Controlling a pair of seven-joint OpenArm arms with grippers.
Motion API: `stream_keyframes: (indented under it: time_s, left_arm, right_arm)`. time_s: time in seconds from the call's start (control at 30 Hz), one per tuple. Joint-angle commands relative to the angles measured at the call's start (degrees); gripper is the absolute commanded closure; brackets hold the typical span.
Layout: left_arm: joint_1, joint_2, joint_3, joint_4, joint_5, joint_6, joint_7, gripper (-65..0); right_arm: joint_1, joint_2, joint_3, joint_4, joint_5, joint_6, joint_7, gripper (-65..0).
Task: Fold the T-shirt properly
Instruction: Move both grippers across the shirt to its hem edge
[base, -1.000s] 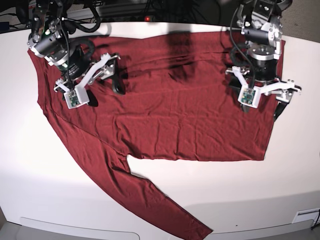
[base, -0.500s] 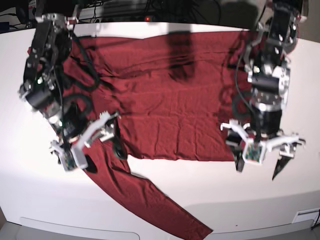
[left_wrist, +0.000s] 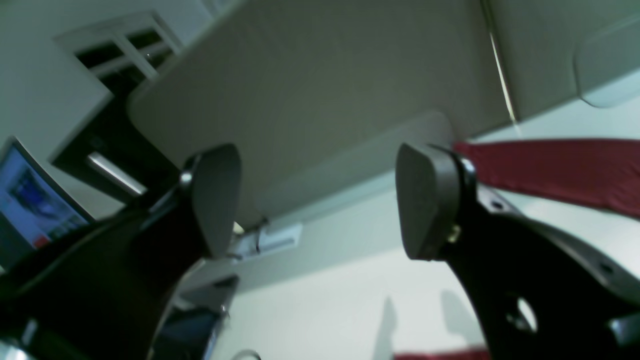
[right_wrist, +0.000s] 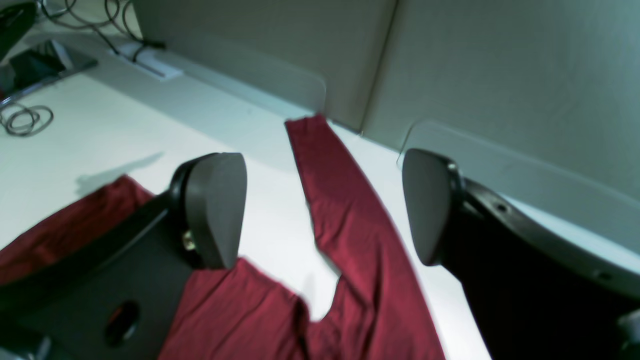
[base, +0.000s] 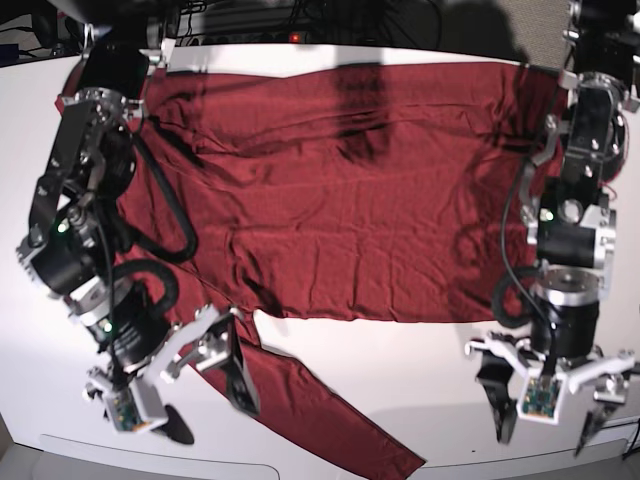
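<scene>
The dark red T-shirt lies spread flat on the white table, one long sleeve running toward the front edge. My right gripper hovers open at the view's lower left, beside the armpit where that sleeve starts. In the right wrist view its gripper frames the sleeve with nothing gripped. My left gripper hangs open over bare table just past the hem's right corner. In the left wrist view its gripper is empty, with the sleeve off to the right.
Cables and dark equipment run along the table's back edge. A coiled cable and a white power strip lie on the table to one side. A lit monitor stands off the table. The front edge is close below both grippers.
Both arms have swung from over the shirt's upper half down to the front of the table, near the hem and sleeve. Both grippers stayed open and empty.
</scene>
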Motion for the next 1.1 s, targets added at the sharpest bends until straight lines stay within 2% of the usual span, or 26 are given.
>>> stream_keyframes:
  time_s: [0.0,0.17,0.33,0.53,0.7,0.8,0.97,1.07]
  left_arm:
    - [-2.4,-0.6,-0.3,0.7,0.7,0.7,-1.3,-45.5]
    - [-7.9,-1.5,-0.3,0.7,0.5,0.7,-1.0,-45.5]
    - [-12.9,-1.6,-0.3,0.2,-2.7,0.7,0.6,-45.5]
    - [-19.1,-1.6,-0.3,-9.6,-4.0,-0.3,-0.1,-45.5]
    - [-26.6,-1.6,-0.3,-24.1,-10.8,-9.0,-0.1,-45.5]
    - [-31.1,-1.5,-0.3,-32.9,-15.1,-13.4,-0.3,-45.5]
    - [-37.6,-1.6,-0.3,-46.8,-21.4,-22.8,-0.2,-45.5]
    - [-39.9,-1.5,-0.3,-55.5,-23.0,-27.6,-0.9,-45.5]
  right_arm:
    - [2.5,0.4,0.1,0.8,0.5,-0.1,1.6,-47.7]
    - [7.5,0.4,0.1,0.8,0.5,-0.1,1.6,-47.7]
    - [11.9,0.4,0.1,-0.8,0.6,-0.2,1.6,-47.7]
    - [19.0,0.4,0.0,-11.7,1.9,-0.2,1.4,-47.7]
    - [26.6,0.4,-2.3,-23.3,1.8,-0.2,-3.7,-47.7]
    - [31.3,0.4,-5.2,-29.3,1.8,-0.2,-9.5,-47.7]
    - [37.5,0.4,-9.8,-38.1,1.8,-0.2,-18.9,-47.7]
    - [39.5,0.4,-11.9,-43.0,1.8,-0.2,-23.0,-47.7]
